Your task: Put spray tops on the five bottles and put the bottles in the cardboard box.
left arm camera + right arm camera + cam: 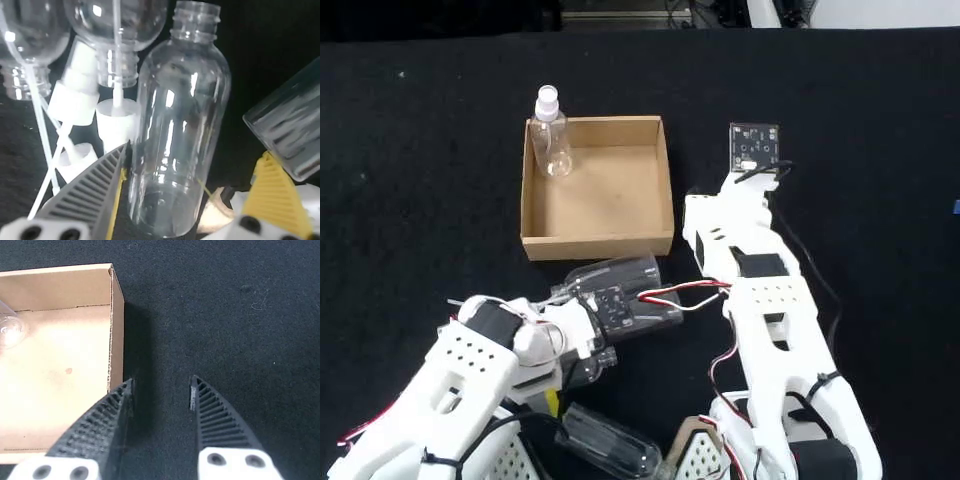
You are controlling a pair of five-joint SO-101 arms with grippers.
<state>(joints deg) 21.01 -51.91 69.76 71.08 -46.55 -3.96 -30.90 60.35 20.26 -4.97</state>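
Note:
The cardboard box [598, 243] stands mid-table, and one clear bottle with a white spray top [551, 135] leans in its far left corner. My left gripper [610, 305] is in front of the box, open around a capless clear bottle [175, 135]. The grey finger [95, 190] touches that bottle and the yellow finger [275, 195] stands off it. Two more capless bottles [117, 25] and loose white spray tops [75, 97] with dip tubes lie just beyond. My right gripper [161, 385] hangs open and empty over black table beside the box's right wall [116, 330].
Another clear bottle [610, 440] lies near the arm bases at the front. It lies beside the yellow finger. The table is black cloth, with free room to the right of the box and behind it.

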